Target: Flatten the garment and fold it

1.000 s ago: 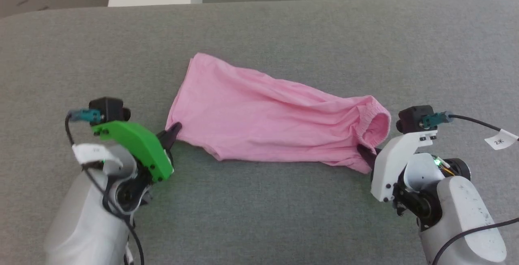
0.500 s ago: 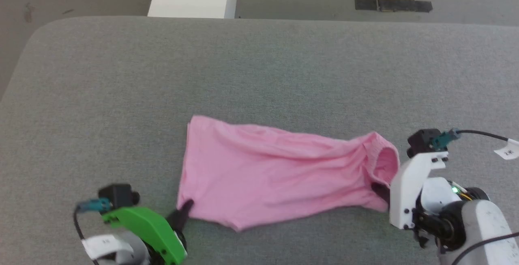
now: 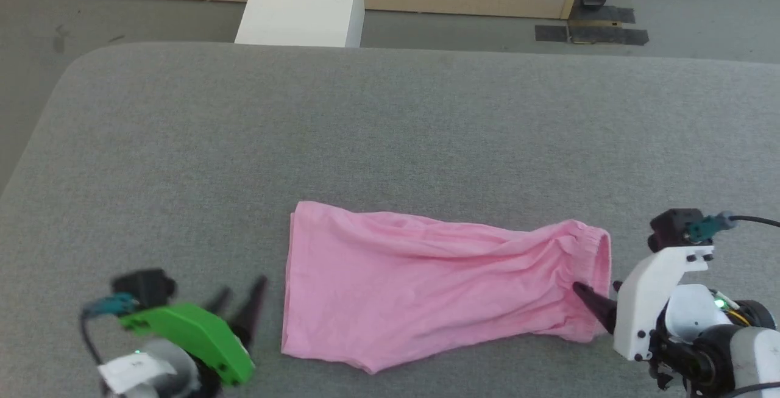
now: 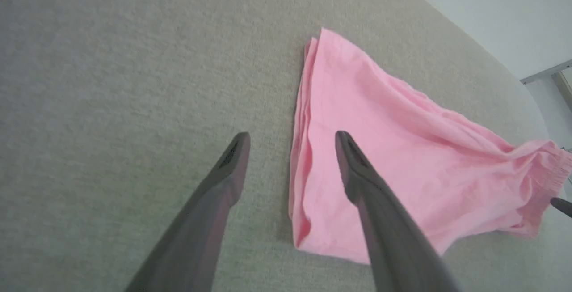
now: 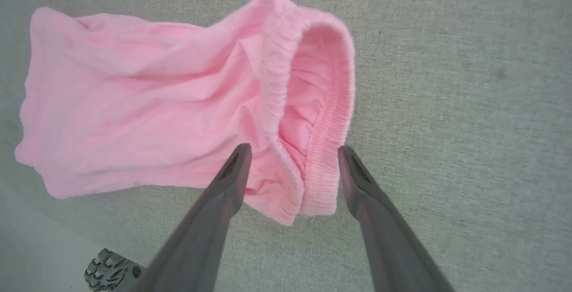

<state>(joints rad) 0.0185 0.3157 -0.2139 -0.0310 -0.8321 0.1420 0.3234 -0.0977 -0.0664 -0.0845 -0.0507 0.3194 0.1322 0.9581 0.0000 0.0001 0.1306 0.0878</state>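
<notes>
Garment: one, pink shorts, lying on the grey table toward its near edge, long axis running across me left to right. Waistband at my right end, gaping a little. Leg hems at my left end, layers stacked so I can't tell the two legs apart. Fabric creased along its length, not yet flat. Left gripper: one, fingers spread wide, nothing held. It sits just beside the hem end; in the left wrist view one finger hangs over the hem edge, the other over bare table. Right gripper: one, spread wide too, empty. In the right wrist view the waistband's near corner shows between its fingers. Each arm is nearest its own end, so my guess is hem for the left, waistband for the right. One white box beyond the table.
</notes>
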